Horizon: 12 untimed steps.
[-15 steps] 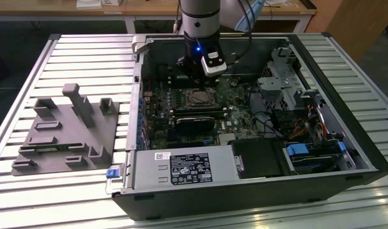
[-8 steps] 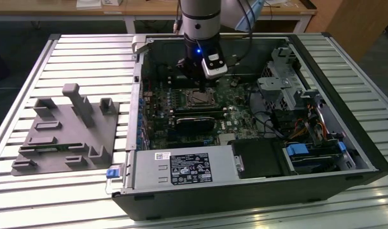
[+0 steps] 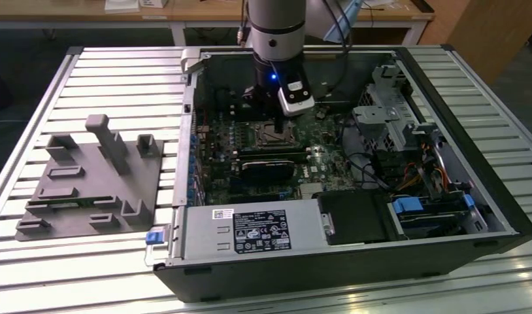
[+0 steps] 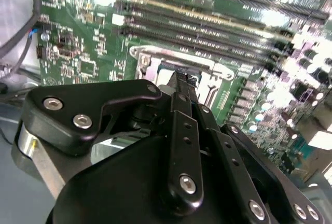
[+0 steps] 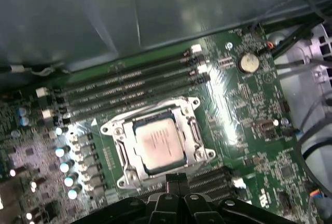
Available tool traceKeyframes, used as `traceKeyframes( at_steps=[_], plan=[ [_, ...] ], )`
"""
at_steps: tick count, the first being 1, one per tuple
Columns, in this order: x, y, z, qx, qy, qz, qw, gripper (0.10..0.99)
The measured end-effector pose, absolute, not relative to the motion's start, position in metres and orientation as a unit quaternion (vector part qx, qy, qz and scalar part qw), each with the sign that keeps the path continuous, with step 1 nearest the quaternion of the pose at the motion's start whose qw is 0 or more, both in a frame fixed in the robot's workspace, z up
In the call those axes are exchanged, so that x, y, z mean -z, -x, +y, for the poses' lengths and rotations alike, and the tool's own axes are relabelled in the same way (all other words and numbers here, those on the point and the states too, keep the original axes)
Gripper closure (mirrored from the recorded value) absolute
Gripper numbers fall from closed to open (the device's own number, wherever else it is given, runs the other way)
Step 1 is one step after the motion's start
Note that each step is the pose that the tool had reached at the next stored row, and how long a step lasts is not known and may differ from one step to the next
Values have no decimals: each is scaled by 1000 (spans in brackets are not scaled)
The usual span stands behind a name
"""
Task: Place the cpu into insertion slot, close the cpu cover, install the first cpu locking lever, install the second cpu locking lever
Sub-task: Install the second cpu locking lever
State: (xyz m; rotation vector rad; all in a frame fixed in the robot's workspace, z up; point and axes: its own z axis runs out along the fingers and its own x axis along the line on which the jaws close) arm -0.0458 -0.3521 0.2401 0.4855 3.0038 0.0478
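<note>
The cpu (image 5: pixel 158 143) lies flat in the insertion slot (image 5: pixel 120 157), its pale silver top showing through the window of the cpu cover (image 5: pixel 193 130), which lies down around it. My gripper (image 5: pixel 176 178) is shut with nothing seen between its fingers, and its tips sit above the socket, over the cover. In the second wrist view the gripper (image 4: pixel 182 77) reaches down over the insertion slot (image 4: pixel 155 60). The exterior view has the gripper (image 3: pixel 270 119) low inside the open computer case, right above the insertion slot (image 3: pixel 273 136). I can make out the locking levers.
Long memory slots (image 5: pixel 129 86) run beside the socket. A black card (image 3: pixel 268 171) and a power supply (image 3: pixel 248 230) lie nearer the case's front. Drive bays and cables (image 3: pixel 406 163) fill the exterior view's right. A grey fixture plate (image 3: pixel 91 186) sits outside the case.
</note>
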Motion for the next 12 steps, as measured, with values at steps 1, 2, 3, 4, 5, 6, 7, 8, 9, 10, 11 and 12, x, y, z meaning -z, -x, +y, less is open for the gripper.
traceKeyframes(
  at_steps=[1, 2, 3, 4, 5, 6, 7, 8, 9, 10, 11, 12],
  plan=[
    [-240, 46, -354, -16, -159, 986, 49, 980],
    [-240, 46, -356, -16, -159, 986, 49, 980],
    [-240, 46, -358, -16, -159, 986, 49, 980],
    [-240, 46, -360, -16, -159, 986, 49, 980],
    [-240, 46, -362, -16, -158, 986, 49, 980],
    [-239, 46, -363, -16, -157, 986, 49, 980],
    [-238, 46, -363, -16, -154, 987, 49, 980],
    [-238, 46, -364, -16, -149, 987, 49, 980],
    [-237, 46, -364, -16, -145, 988, 48, 980],
    [-236, 46, -364, -17, -138, 989, 48, 980],
    [-236, 46, -364, -17, -131, 990, 48, 980],
    [-235, 46, -364, -17, -125, 991, 47, 980]
  ],
)
